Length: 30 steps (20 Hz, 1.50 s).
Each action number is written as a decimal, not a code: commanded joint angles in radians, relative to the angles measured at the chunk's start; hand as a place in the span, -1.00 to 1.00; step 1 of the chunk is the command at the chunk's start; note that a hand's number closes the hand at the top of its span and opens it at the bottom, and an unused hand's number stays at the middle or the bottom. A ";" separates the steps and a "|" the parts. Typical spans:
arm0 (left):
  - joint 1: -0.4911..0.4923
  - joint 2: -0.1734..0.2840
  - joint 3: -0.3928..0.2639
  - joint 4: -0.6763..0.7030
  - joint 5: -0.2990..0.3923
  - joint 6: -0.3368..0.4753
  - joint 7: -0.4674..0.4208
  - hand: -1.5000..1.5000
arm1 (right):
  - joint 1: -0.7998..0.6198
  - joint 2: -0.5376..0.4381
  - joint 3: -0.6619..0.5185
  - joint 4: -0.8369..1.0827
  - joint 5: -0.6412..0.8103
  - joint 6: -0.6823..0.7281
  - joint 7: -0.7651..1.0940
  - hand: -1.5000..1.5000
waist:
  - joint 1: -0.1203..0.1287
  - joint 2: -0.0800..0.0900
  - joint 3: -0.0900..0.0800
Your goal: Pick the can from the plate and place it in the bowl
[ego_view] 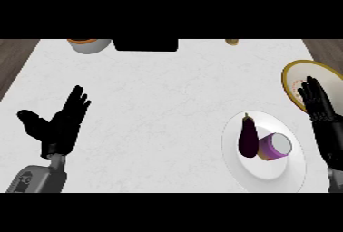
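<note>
A short purple can with a pale metal lid [275, 146] lies tilted on a smooth round white plate [268, 174], touching a glossy dark aubergine [248, 137]. The yellow-rimmed bowl [292, 72] sits at the white marbled worktop's [167, 113] right edge, beneath the right hand [316, 102], fingers straight. The left hand [60, 124] is spread.

A kitchen, going by the white marble counter [167, 90] bearing a plate [268, 174], an eggplant [248, 136] and a can [275, 146].
</note>
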 commanded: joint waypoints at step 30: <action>-0.018 -0.066 -0.176 -0.152 -0.024 -0.169 0.025 0.00 | 0.284 -0.177 0.123 -0.402 0.886 -0.101 1.361 -1.00 | 0.045 0.026 0.015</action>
